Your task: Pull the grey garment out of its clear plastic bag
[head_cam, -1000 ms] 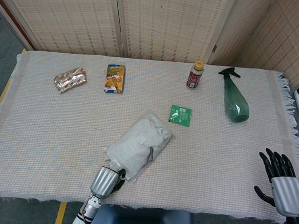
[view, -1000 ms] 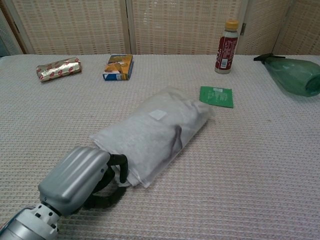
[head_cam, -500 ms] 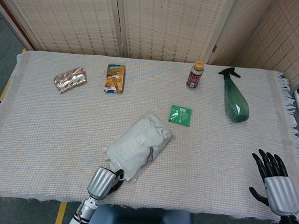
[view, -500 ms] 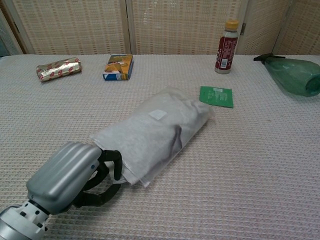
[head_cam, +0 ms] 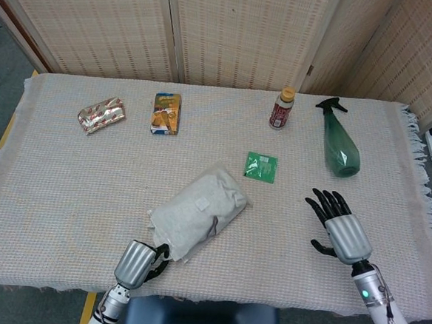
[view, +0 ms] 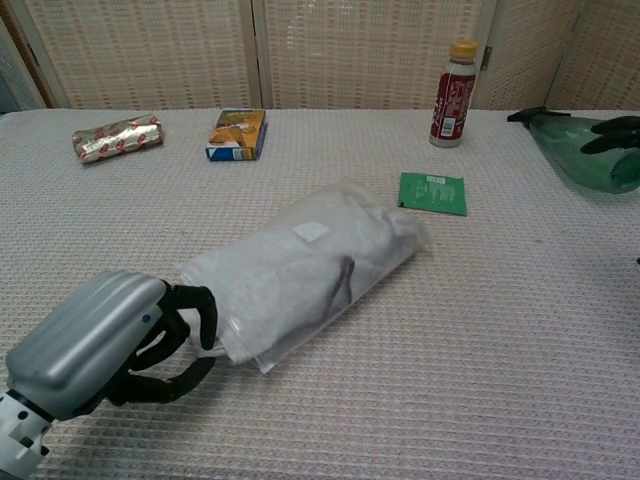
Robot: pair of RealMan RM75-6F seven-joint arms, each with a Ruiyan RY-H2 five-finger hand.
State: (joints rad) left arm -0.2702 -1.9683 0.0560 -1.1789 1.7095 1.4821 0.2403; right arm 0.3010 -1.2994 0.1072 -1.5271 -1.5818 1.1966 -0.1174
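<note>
The grey garment lies folded inside its clear plastic bag (head_cam: 197,213) (view: 310,268) at the middle of the table, slanting from near left to far right. My left hand (head_cam: 138,262) (view: 105,345) is at the bag's near left end. Its dark fingers (view: 190,310) are curled around the bag's edge and grip it. My right hand (head_cam: 337,230) hovers over the cloth to the right of the bag, well apart from it, with fingers spread and nothing in them. In the chest view only its fingertips (view: 615,133) show at the right edge.
A green sachet (head_cam: 261,167) (view: 433,193) lies just beyond the bag's far end. Further back are a foil snack pack (head_cam: 101,115), an orange box (head_cam: 166,112), a brown bottle (head_cam: 281,109) and a green spray bottle (head_cam: 339,147) on its side. The table's near edge runs just behind my left hand.
My left hand has moved a little to the left, dragging the bag slightly with it. My right hand has moved in from the table's right edge toward the middle.
</note>
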